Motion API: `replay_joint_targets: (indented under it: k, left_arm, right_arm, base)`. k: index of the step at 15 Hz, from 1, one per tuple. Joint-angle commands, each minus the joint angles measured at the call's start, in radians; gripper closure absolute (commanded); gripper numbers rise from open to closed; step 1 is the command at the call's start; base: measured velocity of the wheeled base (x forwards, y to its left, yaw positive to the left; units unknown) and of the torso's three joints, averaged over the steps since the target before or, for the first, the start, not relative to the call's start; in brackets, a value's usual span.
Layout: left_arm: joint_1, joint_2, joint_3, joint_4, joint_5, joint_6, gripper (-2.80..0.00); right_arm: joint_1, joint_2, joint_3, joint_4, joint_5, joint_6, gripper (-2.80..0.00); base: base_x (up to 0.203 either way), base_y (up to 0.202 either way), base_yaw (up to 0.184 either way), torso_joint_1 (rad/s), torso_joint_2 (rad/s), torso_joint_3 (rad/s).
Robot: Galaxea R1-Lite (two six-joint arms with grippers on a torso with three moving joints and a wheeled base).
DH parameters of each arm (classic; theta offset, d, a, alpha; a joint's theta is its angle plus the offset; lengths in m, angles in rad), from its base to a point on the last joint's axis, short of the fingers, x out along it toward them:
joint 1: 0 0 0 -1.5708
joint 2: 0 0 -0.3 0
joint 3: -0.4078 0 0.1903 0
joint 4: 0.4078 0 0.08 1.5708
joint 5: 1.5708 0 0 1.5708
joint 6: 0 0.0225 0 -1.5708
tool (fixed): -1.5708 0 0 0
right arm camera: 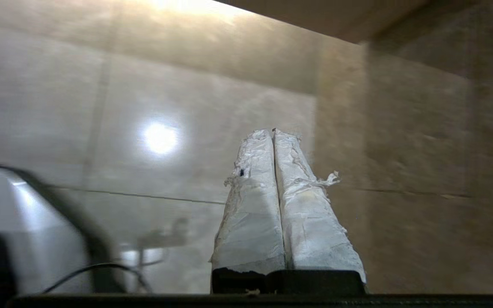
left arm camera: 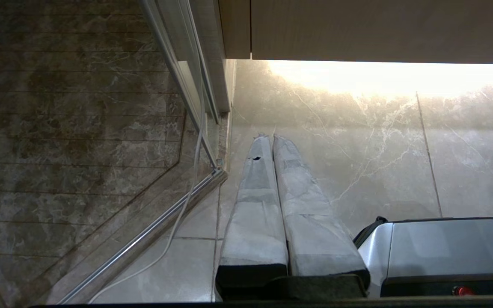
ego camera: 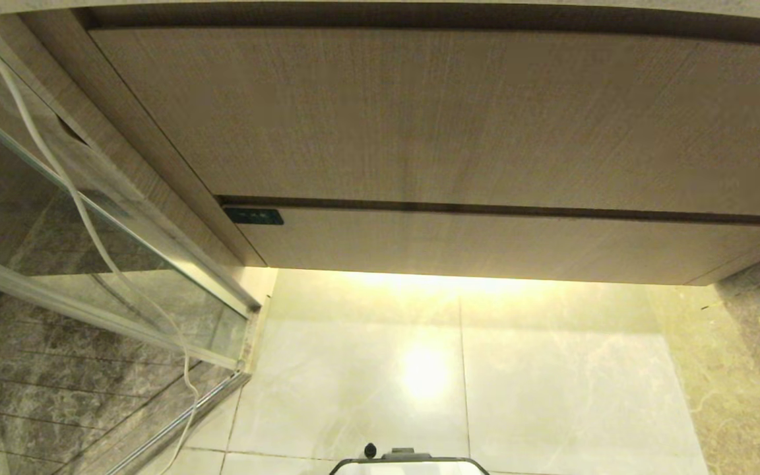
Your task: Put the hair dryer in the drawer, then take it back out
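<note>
The wood-grain vanity front [ego camera: 446, 119] runs off the head view's top and right edges, so its full width stays unseen. The drawer [ego camera: 499, 247] beneath it sits flush, its interior hidden, and its right end is just inside the frame. A small dark label [ego camera: 253, 216] at the drawer's left corner is too small to read. Only the top rim of the robot's base [ego camera: 410, 462] shows at the bottom edge. The right wrist view is smeared, the floor tiles [right arm camera: 152, 141] blurred.
</note>
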Motion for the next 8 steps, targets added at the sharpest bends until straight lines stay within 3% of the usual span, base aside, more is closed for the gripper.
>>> replay_joint_targets:
  k: [1,8]
  left_arm:
    - [0.0,0.0,0.002,0.0,0.0,0.0,0.0]
    - [0.0,0.0,0.002,0.0,0.0,0.0,0.0]
  right_arm:
    - [0.084,-0.101,0.021,0.029,0.02,0.061,0.0]
    - [0.206,-0.12,0.018,0.091,-0.042,0.148,0.0]
  base:
    - [0.0,0.0,0.0,0.0,0.0,0.0]
    - [0.0,0.0,0.0,0.0,0.0,0.0]
